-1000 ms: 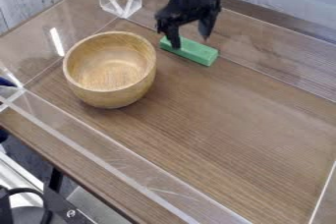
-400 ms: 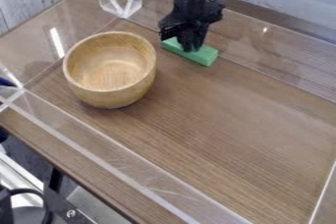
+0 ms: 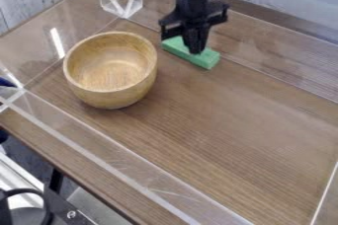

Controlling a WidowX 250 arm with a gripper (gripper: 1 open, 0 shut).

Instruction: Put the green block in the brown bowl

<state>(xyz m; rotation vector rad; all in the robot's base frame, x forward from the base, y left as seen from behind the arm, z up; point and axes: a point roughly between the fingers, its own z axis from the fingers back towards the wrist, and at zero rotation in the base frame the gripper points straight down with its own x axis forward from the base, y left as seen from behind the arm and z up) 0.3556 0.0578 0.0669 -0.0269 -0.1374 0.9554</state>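
Observation:
The green block point(image 3: 203, 58) is a small bright green bar on the wooden table, at the back and right of centre. My gripper point(image 3: 195, 44) points straight down over the block's middle, its dark fingers point(image 3: 189, 37) drawn together on it. The block is still on the table surface. The brown bowl point(image 3: 111, 68) is a round light wooden bowl standing to the left of the block, a short gap away, with nothing inside it.
Clear acrylic walls point(image 3: 53, 120) run along the front and left edges of the table. A clear acrylic stand point(image 3: 121, 0) sits at the back left corner. Bare wooden tabletop point(image 3: 224, 130) stretches in front of the bowl and block.
The fingers stood wide apart astride the block a second ago and have now closed on it. The hand has stayed over the same spot.

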